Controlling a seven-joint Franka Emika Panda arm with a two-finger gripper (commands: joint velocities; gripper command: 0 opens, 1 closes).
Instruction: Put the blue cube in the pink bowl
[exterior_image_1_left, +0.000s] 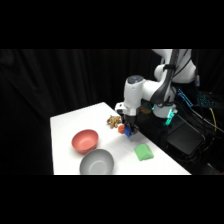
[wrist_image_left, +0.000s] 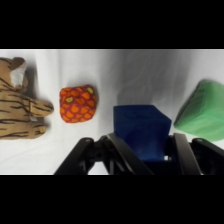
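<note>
Gripper (wrist_image_left: 142, 150) clamped on smooth, sharp-edged blue cube (wrist_image_left: 141, 131). At its nine o'clock in the wrist view, bumpy orange ball (wrist_image_left: 78, 103); beyond, striped plush tiger (wrist_image_left: 20, 100). Matt round pink bowl (exterior_image_1_left: 84, 140) apart on bench (exterior_image_1_left: 67, 122).

Matt, soft-looking surfaces
Striped brown plush cloth toy (wrist_image_left: 20, 100); bumpy orange-red round thing (wrist_image_left: 78, 103); smooth matt deep-blue cube (wrist_image_left: 140, 127); smooth salmon-pink bowl (exterior_image_1_left: 84, 140).

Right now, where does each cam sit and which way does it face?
Side view: fixed beside the white table, looking across and down; shows the arm, its base upper right, the gripper, the pink bowl and grey bowl.
Wrist view: on the wrist, looking past the black linkage at the blue cube between the fingers.
Shared: blue cube, orange-red round thing, striped toy, green block.
</note>
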